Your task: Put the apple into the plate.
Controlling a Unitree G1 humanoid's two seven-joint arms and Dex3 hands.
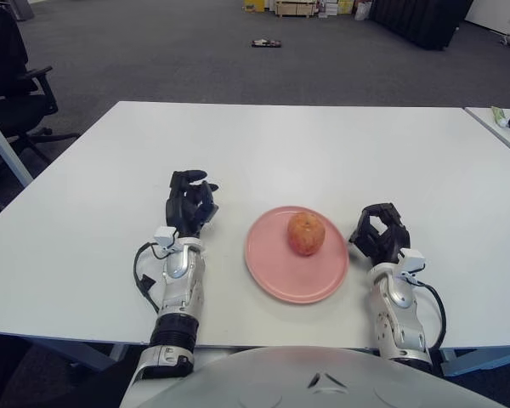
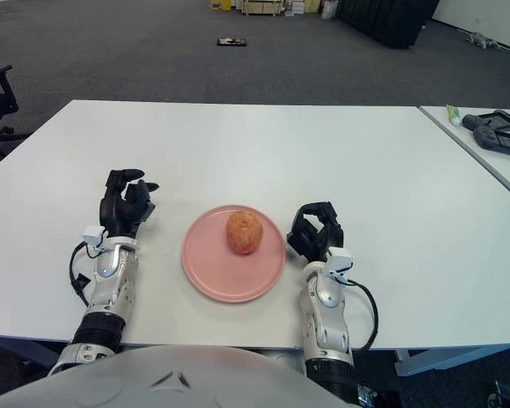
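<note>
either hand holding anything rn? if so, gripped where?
Nothing is held. The apple sits free on the pink plate. The left hand and right hand flank the plate, both curled and empty.

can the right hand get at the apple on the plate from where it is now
Probably yes: the right hand sits just beside the round pink plate, and nothing stands between it and the reddish apple.
</note>
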